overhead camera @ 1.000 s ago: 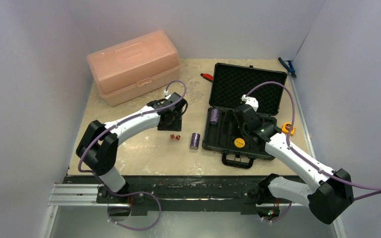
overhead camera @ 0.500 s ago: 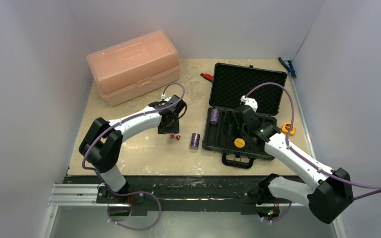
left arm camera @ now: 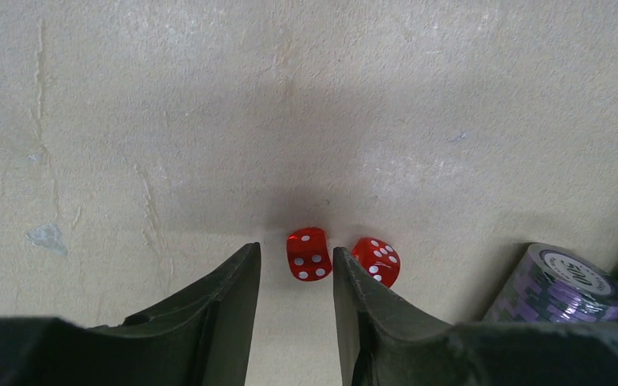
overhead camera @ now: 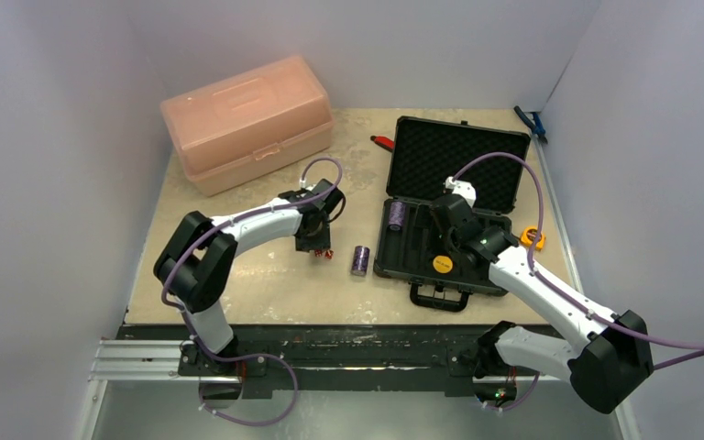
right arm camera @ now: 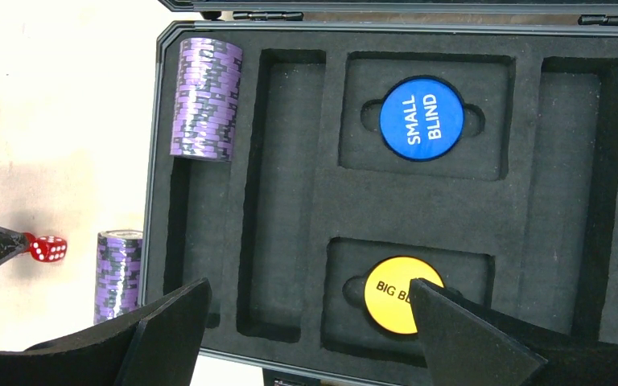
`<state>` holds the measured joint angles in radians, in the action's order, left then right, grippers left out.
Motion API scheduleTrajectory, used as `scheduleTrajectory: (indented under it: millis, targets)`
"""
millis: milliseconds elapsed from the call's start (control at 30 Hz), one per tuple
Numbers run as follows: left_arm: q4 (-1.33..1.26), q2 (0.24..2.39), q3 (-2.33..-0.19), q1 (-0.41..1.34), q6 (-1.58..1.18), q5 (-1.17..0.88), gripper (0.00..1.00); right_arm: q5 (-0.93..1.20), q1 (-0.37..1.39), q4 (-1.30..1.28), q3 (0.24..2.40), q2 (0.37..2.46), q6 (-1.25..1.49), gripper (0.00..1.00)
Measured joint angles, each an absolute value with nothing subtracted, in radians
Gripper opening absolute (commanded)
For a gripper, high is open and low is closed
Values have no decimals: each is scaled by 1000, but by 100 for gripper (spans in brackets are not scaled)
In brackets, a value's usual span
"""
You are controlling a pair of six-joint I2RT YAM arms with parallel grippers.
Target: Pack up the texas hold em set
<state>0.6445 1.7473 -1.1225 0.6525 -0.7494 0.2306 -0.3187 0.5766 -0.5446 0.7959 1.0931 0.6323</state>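
Observation:
The black briefcase (overhead camera: 422,247) lies open at centre right, its foam lid (overhead camera: 458,156) tilted back. One purple chip stack (overhead camera: 396,215) lies in its left slot, and it also shows in the right wrist view (right arm camera: 205,98). An orange disc (right arm camera: 390,297) and a blue disc (right arm camera: 421,118) sit in foam pockets. The second purple stack (overhead camera: 359,259) lies on the table left of the case. Two red dice (left arm camera: 308,254) (left arm camera: 376,260) sit side by side. My left gripper (left arm camera: 295,251) is open and low over the table, its tips astride the left die without touching it. My right gripper (right arm camera: 307,285) is open and empty above the case's near slots.
A translucent pink box (overhead camera: 247,119) stands at the back left. A yellow tape measure (overhead camera: 533,237) lies right of the case. A red-handled tool (overhead camera: 381,141) and a blue tool (overhead camera: 530,121) lie near the back wall. Walls close in on both sides.
My left gripper has moved toward the near side and lowered onto the dice. The right arm has not moved.

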Motion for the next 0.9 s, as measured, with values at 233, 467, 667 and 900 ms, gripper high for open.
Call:
scheduleTrajectory:
  millis: [233, 467, 667, 900]
  targets:
    - [636, 1753, -1114, 650, -750, 228, 25, -319, 577, -544, 796, 1094, 632, 97]
    - [626, 1751, -1107, 650, -760, 229, 0, -318, 577, -543, 794, 1094, 632, 97]
    - [615, 1724, -1076, 650, -767, 233, 0, -318, 577, -542, 793, 1093, 634, 97]
    - [620, 1679, -1048, 658, -767, 239, 0, -319, 577, -538, 779, 1083, 636, 96]
